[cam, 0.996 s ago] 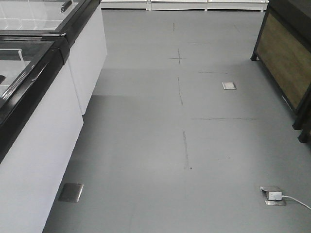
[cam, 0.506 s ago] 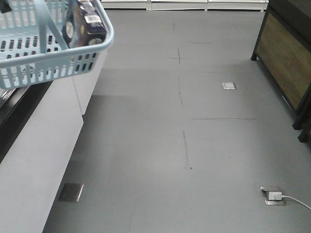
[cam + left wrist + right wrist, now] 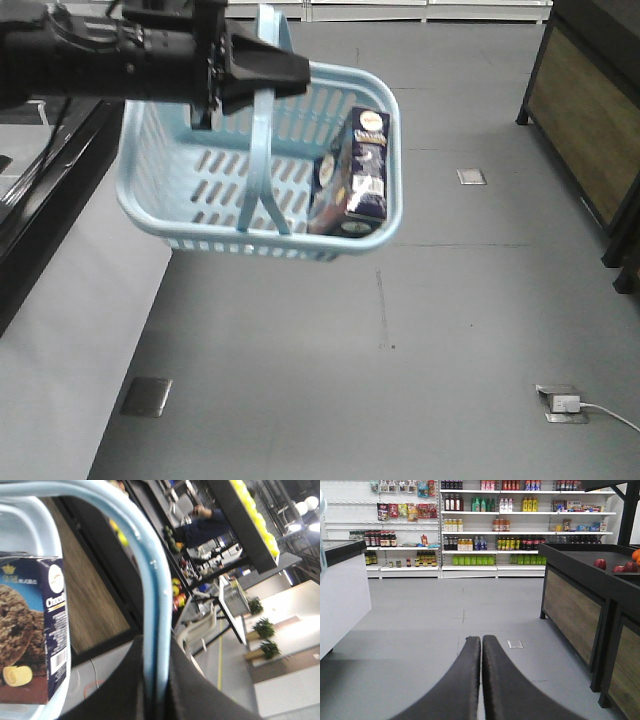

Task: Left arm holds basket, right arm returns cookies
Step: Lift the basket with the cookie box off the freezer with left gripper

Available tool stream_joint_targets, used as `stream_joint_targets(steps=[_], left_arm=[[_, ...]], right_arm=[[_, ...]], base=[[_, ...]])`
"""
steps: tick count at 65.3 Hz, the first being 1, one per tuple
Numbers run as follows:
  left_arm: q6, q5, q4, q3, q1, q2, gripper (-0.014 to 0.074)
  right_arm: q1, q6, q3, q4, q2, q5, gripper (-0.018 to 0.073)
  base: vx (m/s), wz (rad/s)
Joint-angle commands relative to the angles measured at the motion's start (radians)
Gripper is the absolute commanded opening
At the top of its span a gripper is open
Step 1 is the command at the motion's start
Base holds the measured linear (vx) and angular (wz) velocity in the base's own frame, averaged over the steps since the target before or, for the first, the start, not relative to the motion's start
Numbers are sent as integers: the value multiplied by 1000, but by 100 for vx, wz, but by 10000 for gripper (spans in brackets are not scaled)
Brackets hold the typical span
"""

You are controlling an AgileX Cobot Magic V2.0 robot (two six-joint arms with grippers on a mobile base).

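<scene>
The light blue basket [image 3: 395, 135] hangs in the air over the grey floor, tilted. My left gripper [image 3: 262, 70] reaches in from the upper left and is shut on its loop handle [image 3: 258, 170]. The left wrist view shows both fingers [image 3: 200, 695] pressed against the handle [image 3: 152, 605], with the gripper [image 3: 156, 680] shut on it. The dark navy cookies box [image 3: 362, 165] stands at the basket's right end, and shows at the left of the wrist view [image 3: 30, 630]. My right gripper [image 3: 481, 641] is shut with nothing in it, pointing down the aisle; it is outside the front view.
A white chest freezer [image 3: 80, 340] lines the left side. A black stand with wood panels [image 3: 590, 120] stands at right, with apples [image 3: 615, 567] on top. Floor socket plates [image 3: 147, 396] [image 3: 471, 176] and a plug with cable [image 3: 562, 402] lie on the floor. Bottle shelves [image 3: 490, 525] close the aisle.
The basket, absent at first, came in at the upper left and has swung right and down to mid view. The left arm now shows above it.
</scene>
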Motion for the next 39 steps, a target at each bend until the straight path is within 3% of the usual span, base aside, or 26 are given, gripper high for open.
stream_joint_targets(steps=[1, 14, 22, 39], left_arm=[[51, -18, -110, 72, -29, -61, -8], [199, -47, -189, 363, -71, -115, -8], [323, -41, -311, 577, -101, -141, -8], [443, -58, -311, 829, -209, -141, -8]], right_arm=[[-7, -6, 2, -8, -10, -74, -8], [-7, -6, 2, -8, -10, -74, -8], [-7, -6, 2, -8, -10, -74, -8], [-7, -6, 2, -8, -10, -74, -8]], base=[[0, 0], [0, 0], [0, 0], [0, 0]])
